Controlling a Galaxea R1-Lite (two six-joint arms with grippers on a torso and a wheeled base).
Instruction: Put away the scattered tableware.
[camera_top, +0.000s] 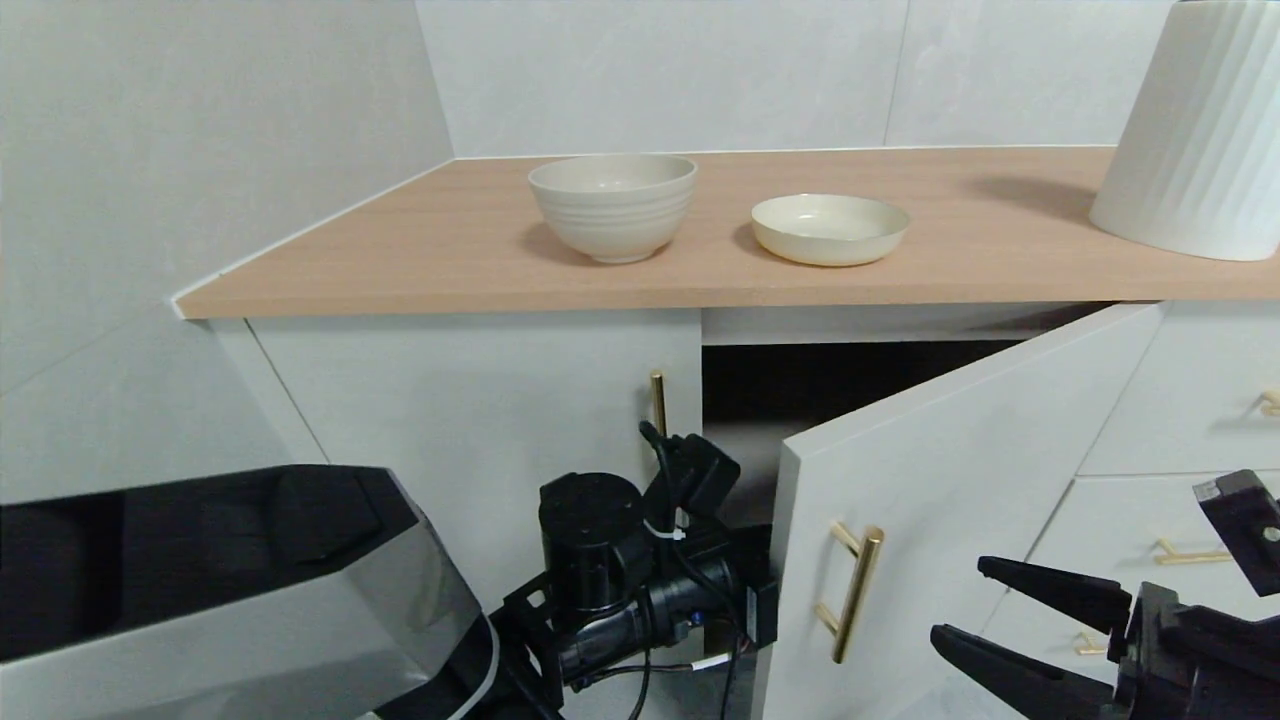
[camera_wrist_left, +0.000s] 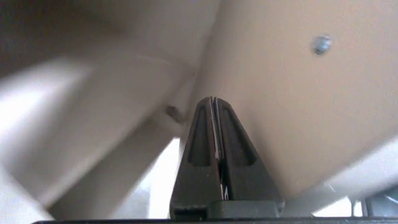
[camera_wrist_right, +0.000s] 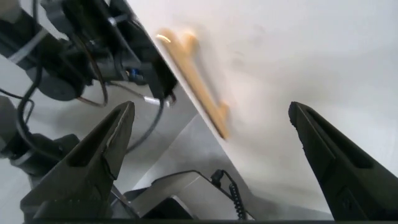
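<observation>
The bowl (camera_top: 612, 205) and the shallow plate (camera_top: 829, 228) sit apart toward the tabletop's (camera_top: 420, 262) front edge, not yet put away. Below them the cupboard door (camera_top: 950, 470) stands half open, probably so they can go inside. The left gripper (camera_wrist_left: 212, 104), fingers pressed together, is tucked behind that door, likely to push it wider. The right gripper (camera_top: 958, 598) hangs wide open beside the door's handle (camera_top: 850, 590).

A kitchen: wooden countertop (camera_top: 450, 250), white cabinets (camera_top: 480, 400), brass handles (camera_top: 852, 592), tiled wall (camera_top: 650, 70).
</observation>
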